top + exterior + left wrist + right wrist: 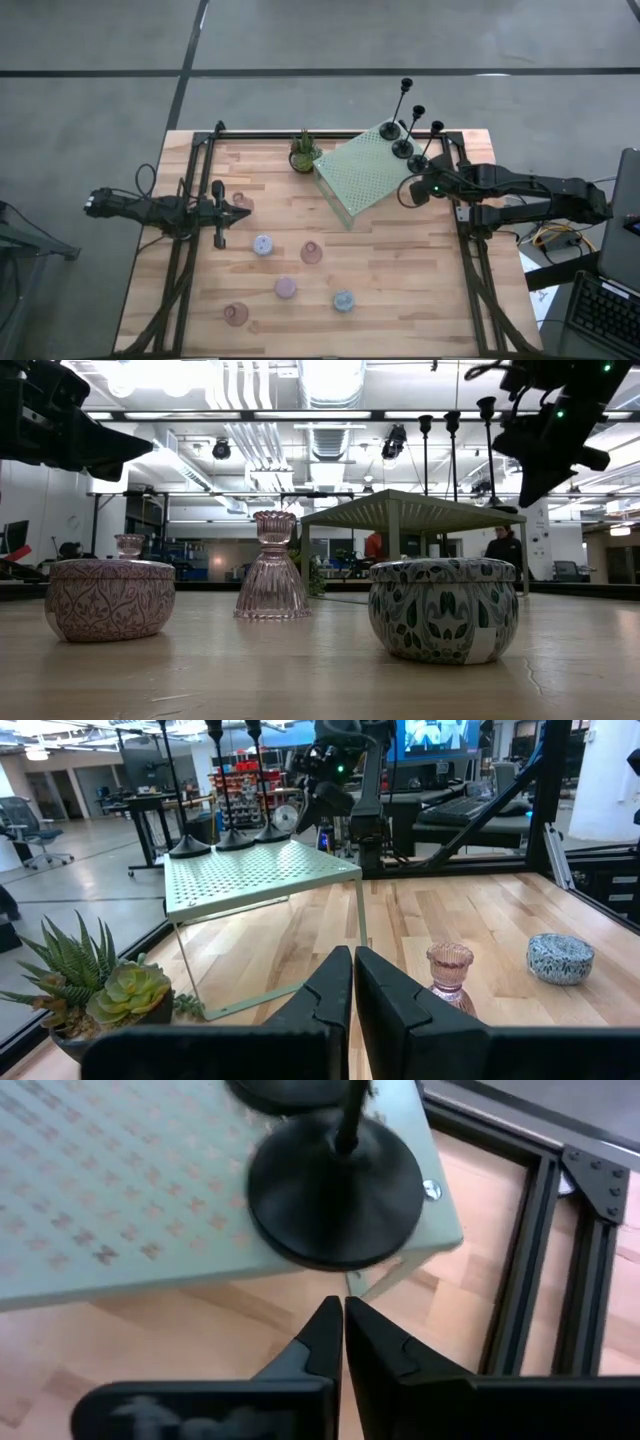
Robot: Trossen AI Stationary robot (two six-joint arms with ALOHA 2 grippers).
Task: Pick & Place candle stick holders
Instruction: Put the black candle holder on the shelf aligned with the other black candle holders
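Note:
Three black candle stick holders (403,148) stand by their round bases on the right end of the pale green platform (355,178). My right gripper (342,1315) hovers shut just off the platform's right corner, short of the nearest black base (335,1188), touching nothing. My left gripper (352,968) waits shut and level at the table's left, beside a pinkish glass cup (449,970). Two more glass cups (312,253) (236,314) and the lilac (262,244), pink (286,288) and blue (343,301) round holders stand on the table's near half.
A small potted green plant (303,152) stands at the platform's far left corner. Black frame rails (470,250) run along the table's left and right sides. Bare wood lies between the platform and the pastel holders.

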